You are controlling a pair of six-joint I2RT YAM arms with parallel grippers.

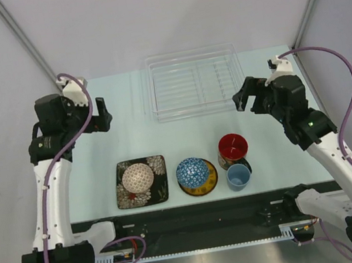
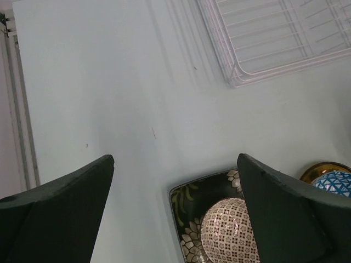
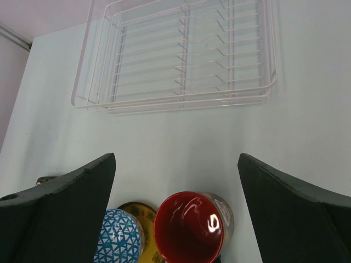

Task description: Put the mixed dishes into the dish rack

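Both released, jaws wide, nothing held: left gripper upper left, right gripper upper right. Beige mug with red inside sits lower centre-right on pale counter; clear plastic dish rack top centre. Prob. rigid, slick, chippable glaze; pinch across rim wall.

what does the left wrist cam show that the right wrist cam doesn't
Only the left wrist view: the cream-pink patterned bowl sitting on the black floral plate. Only the right wrist view: the mug with a red inside. Both: the clear dish rack, the blue patterned bowl and the yellow saucer under it.
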